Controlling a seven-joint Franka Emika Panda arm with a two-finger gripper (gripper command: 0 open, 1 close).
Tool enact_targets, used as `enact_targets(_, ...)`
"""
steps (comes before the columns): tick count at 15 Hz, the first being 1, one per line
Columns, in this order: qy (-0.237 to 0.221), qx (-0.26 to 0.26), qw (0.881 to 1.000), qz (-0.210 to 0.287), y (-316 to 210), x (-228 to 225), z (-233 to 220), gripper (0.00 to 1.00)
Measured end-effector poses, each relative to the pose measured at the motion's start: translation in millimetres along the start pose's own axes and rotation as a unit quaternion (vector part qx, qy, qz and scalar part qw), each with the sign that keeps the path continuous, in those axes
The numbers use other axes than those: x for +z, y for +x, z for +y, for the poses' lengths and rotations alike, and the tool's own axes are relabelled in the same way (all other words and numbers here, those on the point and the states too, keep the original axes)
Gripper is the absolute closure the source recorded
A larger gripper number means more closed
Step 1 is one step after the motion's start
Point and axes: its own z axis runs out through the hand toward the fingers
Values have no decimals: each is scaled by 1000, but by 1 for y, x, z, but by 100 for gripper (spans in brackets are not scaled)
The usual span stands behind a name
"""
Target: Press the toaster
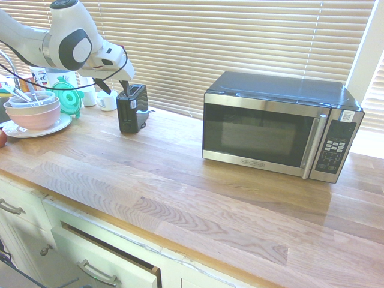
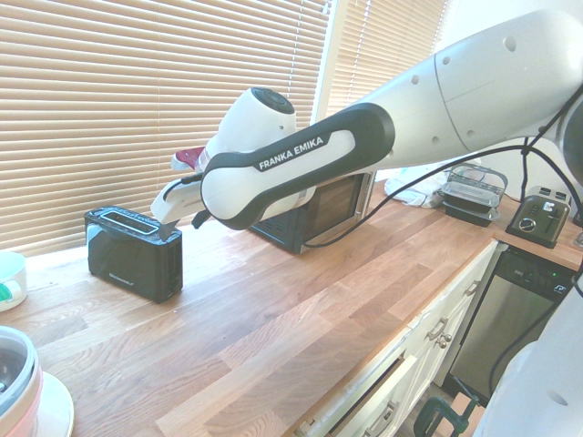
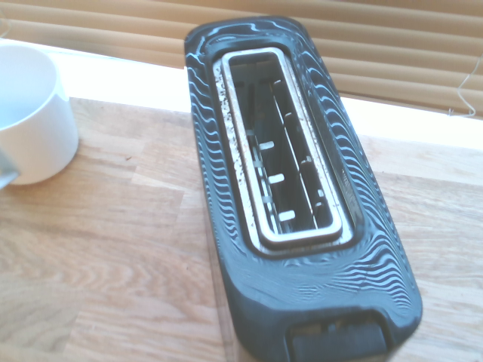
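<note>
Gripper (image 1: 124, 87): jaws wide, holding nothing.
Toaster (image 1: 132, 108): directly below the fingertips, its long axis running away from the wrist.

The toaster (image 3: 302, 249) was black with a silvery rim round its slot. The worktop (image 1: 198, 198) showed pale brown wood in streaked staves. The microwave (image 1: 282, 126) was black and steel. The mug (image 3: 30, 121) was white, the bowl (image 1: 33, 115) pink, the arm (image 2: 437, 100) white with dark grey joints.
</note>
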Motion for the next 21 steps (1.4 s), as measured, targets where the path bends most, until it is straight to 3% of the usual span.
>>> enact_targets(21, 15, -35, 999, 1, -2, 12, -12, 100)
